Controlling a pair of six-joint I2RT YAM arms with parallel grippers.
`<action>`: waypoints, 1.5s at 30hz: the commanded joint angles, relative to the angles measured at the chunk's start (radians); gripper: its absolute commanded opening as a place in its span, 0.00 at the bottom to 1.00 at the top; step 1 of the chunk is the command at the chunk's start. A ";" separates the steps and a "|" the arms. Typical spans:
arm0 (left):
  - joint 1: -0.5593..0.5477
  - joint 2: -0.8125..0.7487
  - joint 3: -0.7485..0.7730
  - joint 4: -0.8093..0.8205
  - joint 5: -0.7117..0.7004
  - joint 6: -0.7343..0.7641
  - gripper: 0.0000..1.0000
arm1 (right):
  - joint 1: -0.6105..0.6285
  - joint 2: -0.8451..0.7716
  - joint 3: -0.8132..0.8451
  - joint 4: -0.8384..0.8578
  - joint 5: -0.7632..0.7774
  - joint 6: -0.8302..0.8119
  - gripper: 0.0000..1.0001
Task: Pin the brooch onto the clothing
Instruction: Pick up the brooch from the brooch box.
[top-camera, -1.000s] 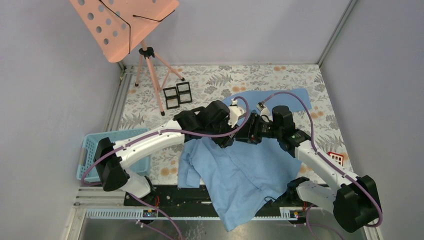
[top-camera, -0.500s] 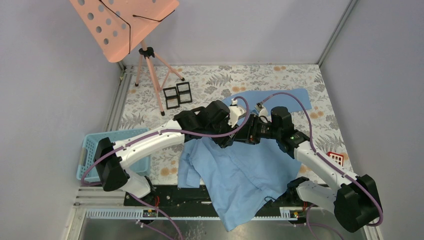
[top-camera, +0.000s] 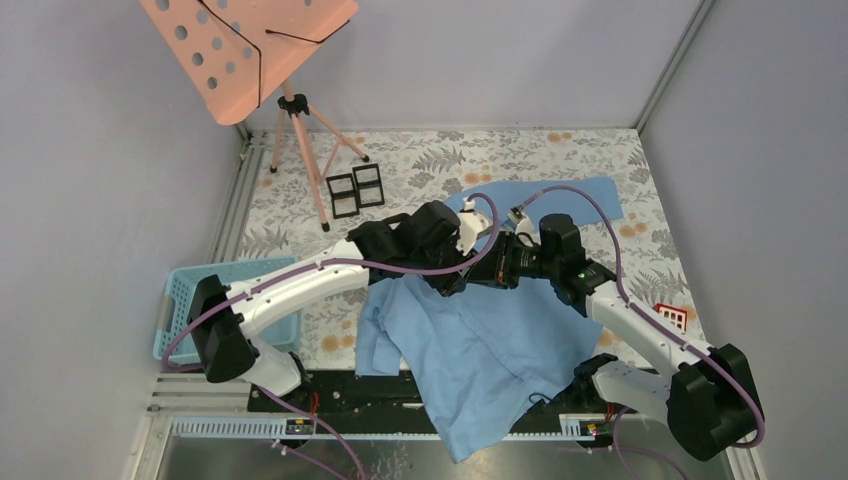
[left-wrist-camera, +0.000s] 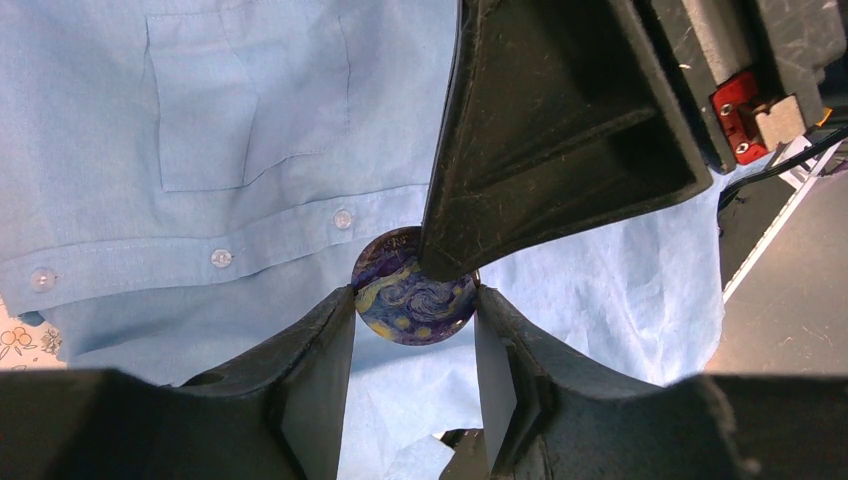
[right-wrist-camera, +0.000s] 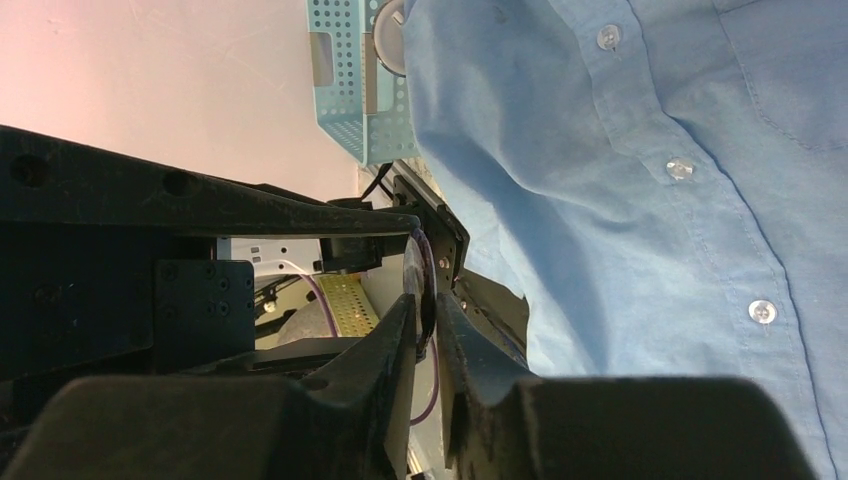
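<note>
The brooch (left-wrist-camera: 405, 290) is a round disc painted with a swirling blue and yellow night sky. My left gripper (left-wrist-camera: 414, 312) is shut on its rim and holds it well above the clothing (left-wrist-camera: 200, 200), a light blue shirt, close to the button placket below the chest pocket (left-wrist-camera: 240, 100). My right gripper (right-wrist-camera: 427, 300) has come in from the opposite side, its jaws shut on both faces of the brooch (right-wrist-camera: 420, 270), which shows edge-on here. In the top view both grippers (top-camera: 490, 262) meet over the shirt (top-camera: 480, 330) and the brooch is hidden.
A light blue plastic basket (top-camera: 185, 300) sits at the left. A pink music stand (top-camera: 250, 50) is at the back left, with two black frames (top-camera: 355, 190) beside it. A small red object (top-camera: 672, 318) lies at the right. The shirt hangs over the table's near edge.
My right gripper's jaws have closed in on the brooch, and the right arm has edged slightly left toward the left gripper. The left gripper has stayed still.
</note>
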 joint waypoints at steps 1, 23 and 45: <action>-0.006 -0.031 0.004 0.047 0.012 0.006 0.40 | 0.016 0.004 0.007 0.034 -0.029 -0.003 0.17; -0.195 -0.130 -0.111 0.141 -0.457 0.157 0.97 | 0.018 -0.044 0.122 -0.344 0.162 0.102 0.00; -0.292 -0.074 -0.102 0.165 -0.599 0.169 0.70 | 0.032 -0.076 0.156 -0.406 0.201 0.312 0.00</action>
